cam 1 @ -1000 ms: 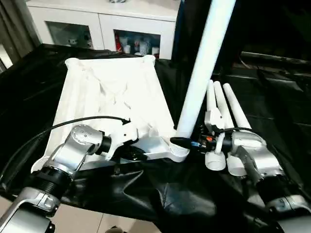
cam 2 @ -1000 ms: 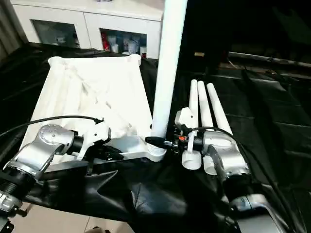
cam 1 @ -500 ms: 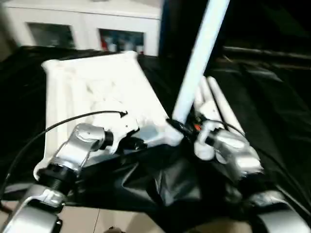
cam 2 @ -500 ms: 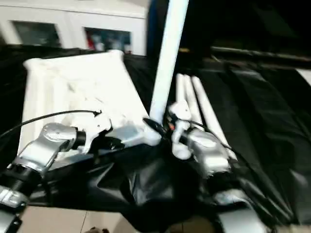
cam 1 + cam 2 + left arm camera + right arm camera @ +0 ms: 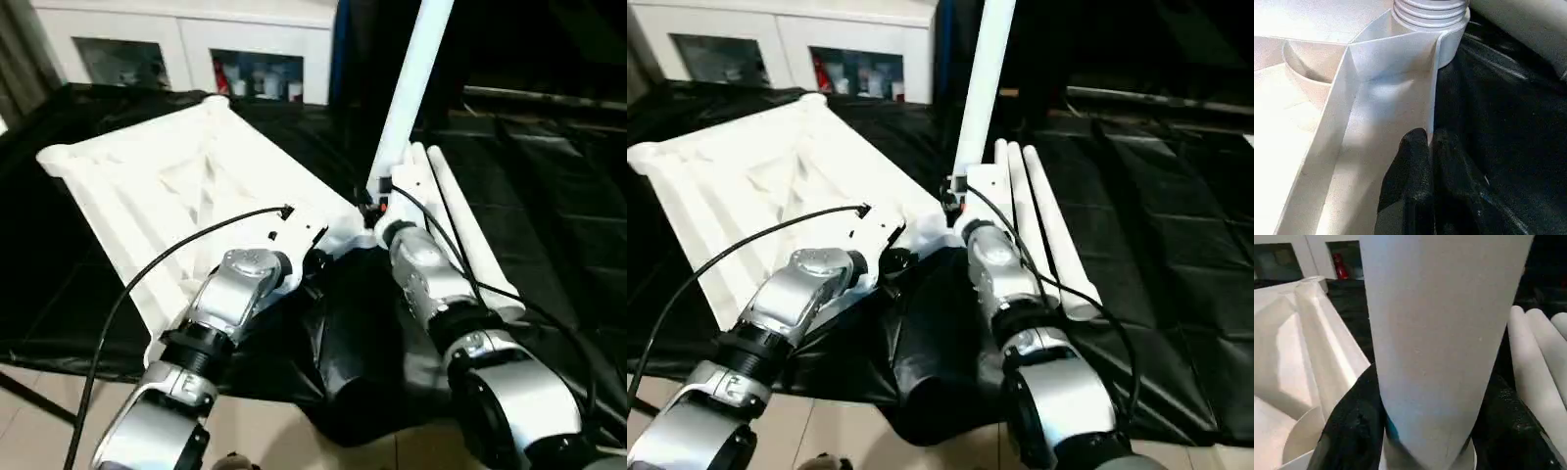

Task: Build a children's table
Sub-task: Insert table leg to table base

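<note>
The white plastic rectangular tabletop [image 5: 186,186] lies upside down, ribbed underside up, on a worktop draped in black sheeting [image 5: 549,225]. One long tapered white tube leg [image 5: 411,88] stands upright in the round corner socket [image 5: 1431,19] at the tabletop's near corner, the one closest to the right arm. The right claw [image 5: 1425,431] is clamped around this standing leg low down, one black finger [image 5: 1352,426] on each side of the tube. The left claw [image 5: 1427,161] is clenched on the tabletop's thin raised rim [image 5: 1432,93] just beside that same socket, its fingertips pinching the wall between them. Three more white tube legs [image 5: 1034,215] lie side by side on the sheeting beside the right forearm. A white cabinet with glass doors [image 5: 186,44] stands behind the worktop.
</note>
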Robot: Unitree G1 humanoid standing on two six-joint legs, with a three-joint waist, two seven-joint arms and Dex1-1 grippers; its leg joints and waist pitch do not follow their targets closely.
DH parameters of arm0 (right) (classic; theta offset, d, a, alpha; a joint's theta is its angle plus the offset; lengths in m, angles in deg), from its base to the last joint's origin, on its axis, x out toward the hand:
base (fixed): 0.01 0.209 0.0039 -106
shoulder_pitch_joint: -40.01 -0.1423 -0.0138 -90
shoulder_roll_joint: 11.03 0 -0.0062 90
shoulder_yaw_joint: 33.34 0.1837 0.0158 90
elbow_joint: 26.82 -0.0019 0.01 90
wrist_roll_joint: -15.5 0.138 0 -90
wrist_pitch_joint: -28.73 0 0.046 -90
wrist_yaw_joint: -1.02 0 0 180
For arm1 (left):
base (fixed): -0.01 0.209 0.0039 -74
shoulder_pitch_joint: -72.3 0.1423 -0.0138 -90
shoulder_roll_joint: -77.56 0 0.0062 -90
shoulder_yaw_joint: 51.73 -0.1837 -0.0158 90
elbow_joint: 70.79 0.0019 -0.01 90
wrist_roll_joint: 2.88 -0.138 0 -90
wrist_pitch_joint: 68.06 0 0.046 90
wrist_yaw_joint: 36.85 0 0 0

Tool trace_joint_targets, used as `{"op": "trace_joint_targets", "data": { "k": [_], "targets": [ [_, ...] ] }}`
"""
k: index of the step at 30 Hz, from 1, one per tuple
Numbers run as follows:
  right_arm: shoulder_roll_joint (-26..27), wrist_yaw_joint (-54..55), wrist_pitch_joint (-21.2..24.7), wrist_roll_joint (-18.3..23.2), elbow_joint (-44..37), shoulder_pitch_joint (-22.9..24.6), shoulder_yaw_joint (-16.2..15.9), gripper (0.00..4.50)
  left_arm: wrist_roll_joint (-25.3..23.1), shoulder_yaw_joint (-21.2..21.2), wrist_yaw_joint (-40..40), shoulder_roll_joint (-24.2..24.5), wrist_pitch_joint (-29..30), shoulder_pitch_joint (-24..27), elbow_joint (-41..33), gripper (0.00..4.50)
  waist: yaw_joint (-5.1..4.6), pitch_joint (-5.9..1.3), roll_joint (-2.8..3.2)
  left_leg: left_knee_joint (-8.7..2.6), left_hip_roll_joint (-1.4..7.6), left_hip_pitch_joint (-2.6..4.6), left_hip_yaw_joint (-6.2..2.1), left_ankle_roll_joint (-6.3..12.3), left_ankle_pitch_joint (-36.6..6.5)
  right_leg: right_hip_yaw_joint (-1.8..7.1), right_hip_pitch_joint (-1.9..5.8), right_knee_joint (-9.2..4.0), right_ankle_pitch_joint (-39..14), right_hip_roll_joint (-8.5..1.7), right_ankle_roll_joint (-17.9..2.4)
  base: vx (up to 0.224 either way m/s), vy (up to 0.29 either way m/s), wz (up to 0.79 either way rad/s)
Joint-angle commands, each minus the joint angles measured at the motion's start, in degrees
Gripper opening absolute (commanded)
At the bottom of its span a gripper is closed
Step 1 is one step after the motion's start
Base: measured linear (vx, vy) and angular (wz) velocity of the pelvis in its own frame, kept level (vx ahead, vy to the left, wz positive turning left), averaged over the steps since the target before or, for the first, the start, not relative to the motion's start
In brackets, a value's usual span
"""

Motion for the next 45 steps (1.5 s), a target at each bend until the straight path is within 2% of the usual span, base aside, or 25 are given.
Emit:
{"op": "trace_joint_targets", "data": {
  "k": [1,2,7,10,13,17,28,34,37,45],
  "targets": [
    [3.4,-0.26,4.97,-0.86,7.53,3.21,-0.6,1.89,-0.05,1.68,4.31,-1.17,0.4,-0.72,-0.57,0.0,-0.47,-2.19,-0.15,-4.33,1.47,0.07,-0.24,0.46,-17.67,2.82,1.59,-6.25,-18.27,-3.6,-7.28,0.0,0.0,0.0],
    [3.5,-0.14,4.83,-1.01,7.86,3.05,-0.44,1.89,-0.22,1.91,4.54,-1.17,0.61,-0.67,-0.61,0.0,-0.51,-2.26,0.01,-4.41,1.52,0.03,-0.21,0.38,-17.51,2.79,1.56,-6.28,-18.07,-3.62,-7.2,0.0,0.0,0.0],
    [3.67,-0.04,4.63,-1.74,8.89,2.56,-0.07,1.89,-0.43,2.41,5.67,-1.59,1.45,-0.62,-0.84,0.0,-0.73,-2.39,-0.12,-4.53,1.58,0.09,0.04,0.3,-17.55,2.84,1.56,-6.4,-16.11,-3.61,-7.33,0.0,0.0,0.0],
    [3.67,-1.31,4.46,-2.65,8.87,2.43,-0.91,1.89,-0.48,2.11,5.74,-1.33,1.21,-0.72,-0.63,0.0,-0.71,-2.43,-0.25,-4.44,1.53,0.25,0.28,0.56,-17.45,2.97,1.41,-6.52,-15.27,-3.61,-7.42,0.0,0.0,0.0],
    [3.83,-2.15,4.51,-3.26,8.98,2.33,-0.54,1.89,-0.37,2.04,5.77,-1.04,1.21,-0.74,-0.66,0.0,-0.67,-2.47,-0.52,-4.38,1.47,0.18,0.39,0.87,-17.19,3.02,1.45,-6.65,-16.1,-3.68,-7.15,0.0,0.0,0.0],
    [3.82,-3.02,4.63,-3.83,9.18,2.4,-0.59,1.89,-0.49,1.86,5.49,-0.59,0.88,-0.74,-0.59,0.0,-0.63,-2.38,-0.46,-4.46,1.48,0.14,0.34,0.88,-17.15,3.0,1.38,-6.84,-17.94,-3.76,-6.65,0.0,0.0,0.0],
    [4.13,-5.6,4.88,-5.73,9.12,2.83,-1.39,1.89,-0.42,1.74,4.88,0.5,1.15,-0.21,-1.69,0.0,-1.14,-2.24,-0.85,-4.68,1.55,0.18,0.17,0.51,-19.48,2.99,1.01,-7.29,-22.26,-3.85,-5.58,0.0,0.0,0.0],
    [4.19,-5.52,4.71,-6.23,9.13,2.51,-0.74,1.89,-0.12,1.63,4.78,0.64,0.99,-0.42,-1.41,0.0,-1.56,-2.19,-0.58,-4.73,1.55,0.13,0.06,0.38,-20.05,2.97,0.87,-7.43,-23.27,-3.89,-5.67,0.0,0.0,0.0],
    [4.1,-5.89,4.77,-5.96,8.96,2.37,-0.32,1.89,-0.03,1.48,4.48,0.75,0.83,-0.6,-1.24,0.0,-1.7,-2.2,-0.64,-4.73,1.55,0.17,0.0,0.31,-21.06,2.96,0.78,-7.63,-24.86,-3.95,-5.32,0.0,0.0,0.0],
    [4.39,-7.37,4.78,-5.25,8.82,1.82,1.08,1.89,0.0,1.17,3.88,1.0,0.66,-0.8,-1.23,0.0,-1.71,-2.27,-0.59,-4.77,1.61,0.2,0.02,0.28,-21.09,2.98,0.74,-7.53,-23.74,-3.9,-5.78,0.0,0.0,0.0]
  ]
}}
